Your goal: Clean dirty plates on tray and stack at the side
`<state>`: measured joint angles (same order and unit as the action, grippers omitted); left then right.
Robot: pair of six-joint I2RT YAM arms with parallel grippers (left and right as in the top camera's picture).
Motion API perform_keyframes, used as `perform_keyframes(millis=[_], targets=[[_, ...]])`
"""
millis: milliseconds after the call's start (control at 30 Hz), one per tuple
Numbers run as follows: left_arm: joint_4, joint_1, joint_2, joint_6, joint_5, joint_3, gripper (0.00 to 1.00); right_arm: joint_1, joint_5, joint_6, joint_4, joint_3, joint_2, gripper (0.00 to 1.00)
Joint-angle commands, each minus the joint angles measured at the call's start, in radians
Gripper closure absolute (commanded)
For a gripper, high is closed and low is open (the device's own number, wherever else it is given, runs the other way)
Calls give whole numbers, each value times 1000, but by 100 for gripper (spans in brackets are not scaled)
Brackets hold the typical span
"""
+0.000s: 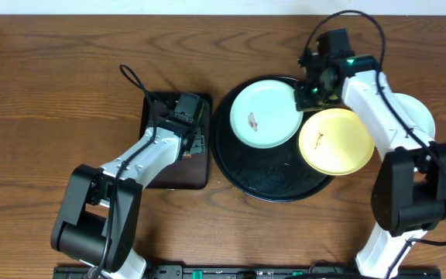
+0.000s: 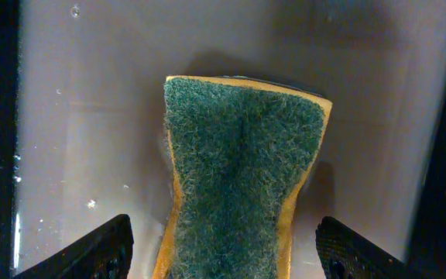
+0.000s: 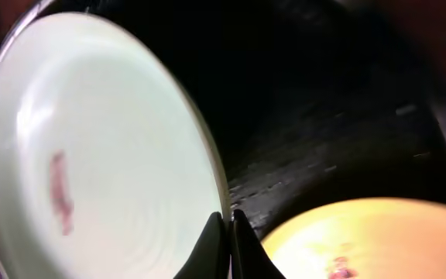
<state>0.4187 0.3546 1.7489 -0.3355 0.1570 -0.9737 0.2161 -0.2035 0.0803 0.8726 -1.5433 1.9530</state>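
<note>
The right gripper (image 3: 227,226) pinched the rim of the mint plate (image 1: 263,114), upper centre of frame on the black tray (image 1: 273,184). A slow, level lift would likely keep that thin hold. The left gripper (image 2: 223,248) hung over the sponge (image 2: 242,147), jaws spread wide.

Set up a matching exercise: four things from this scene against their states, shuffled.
Things:
1. mint plate
2. yellow plate
3. sponge
4. left end effector

States:
A. open
B. rim gripped by right end effector
C. sticks out past the tray rim
D. green side up

Pairs: 1-B, 2-C, 3-D, 4-A
</note>
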Motion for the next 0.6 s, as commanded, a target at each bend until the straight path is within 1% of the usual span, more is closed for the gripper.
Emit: perform_keyframes(millis=[0,33,67,133,167,233,500,567], targets=[[5,-1,-3,10,12,9,30,71,28,73,-5,54,5,99],[5,-1,-3,10,12,9,40,88,63,86,-11,68,5,99],[1,-1,-3,10,13,9,44,101,84,92,-13,75,5,99],[-16,-1,-3,11,13,10,44,124,105,91,-12,83,5,99],[-31,-1,-3,19,13,11,41,134,110,91,-9,84,5,99],[-48,-1,-3,29,14,13,40,148,110,91,-8,84,5,99],[-75,-1,6,29,47,21,41,154,111,90,11,84,5,99],[-74,-6,16,32,47,21,43,154,111,90,12,84,5,99]])
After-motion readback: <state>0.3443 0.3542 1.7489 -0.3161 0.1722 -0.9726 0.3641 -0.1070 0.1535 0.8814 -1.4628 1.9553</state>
